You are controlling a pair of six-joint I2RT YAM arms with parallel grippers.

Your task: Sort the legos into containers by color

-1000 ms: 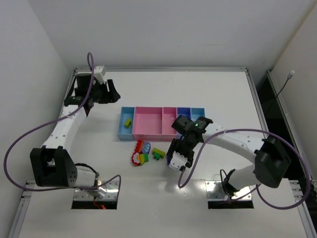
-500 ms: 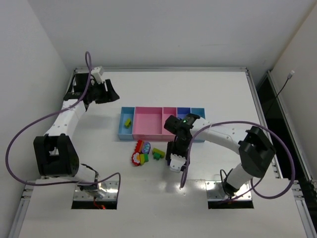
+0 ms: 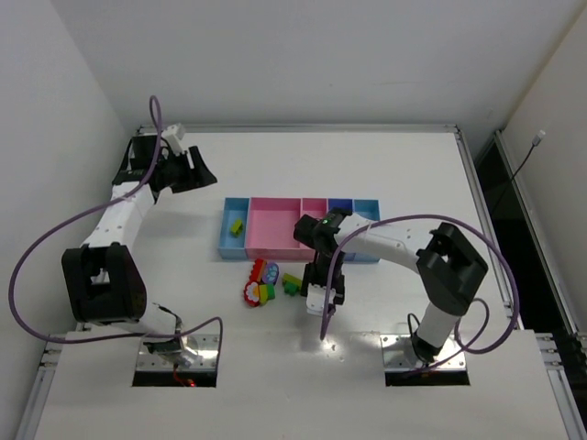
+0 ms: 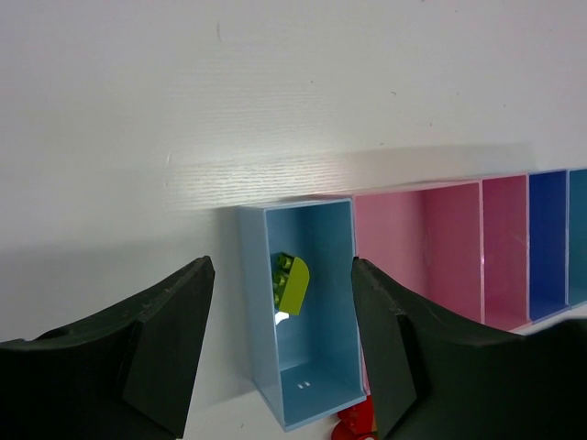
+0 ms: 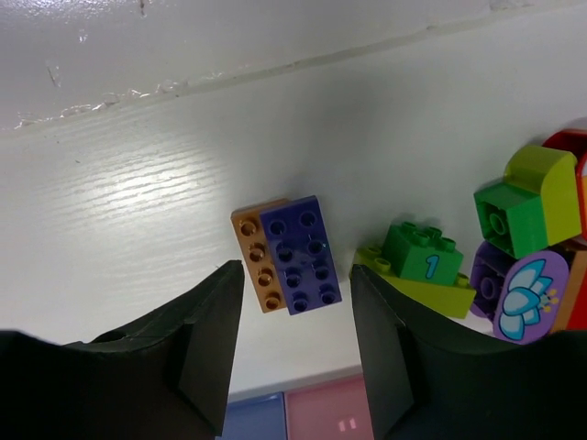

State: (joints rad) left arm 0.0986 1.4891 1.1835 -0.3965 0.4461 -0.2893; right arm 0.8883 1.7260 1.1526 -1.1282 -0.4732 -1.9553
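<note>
Jaws parted on left gripper [image 4: 280, 266] and right gripper [image 5: 295, 273] alike

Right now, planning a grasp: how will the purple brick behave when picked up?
The purple brick looks like hard plastic: probably stiff and light. It lies flat, so unlikely to roll. The orange brick touches its side and may come along.

The far half of the table [image 3: 367, 165] is bare, so there is wide passage behind the row of bins [image 3: 275, 234] and off to its right. The near side is tight. A heap of bricks [image 3: 264, 282] sits just in front of the pink bins. The right arm [image 3: 394, 240] stretches across that same strip, with the right gripper [image 3: 318, 299] down beside the heap. A purple-and-orange brick [image 5: 293, 255] lies between its parted fingers, with a green brick [image 5: 420, 254] close alongside. The left gripper [image 4: 282, 266] hangs parted beyond the row's left end, with open table between it and the end bin. Walls [image 3: 73, 73] close off the left and far edges.
</note>
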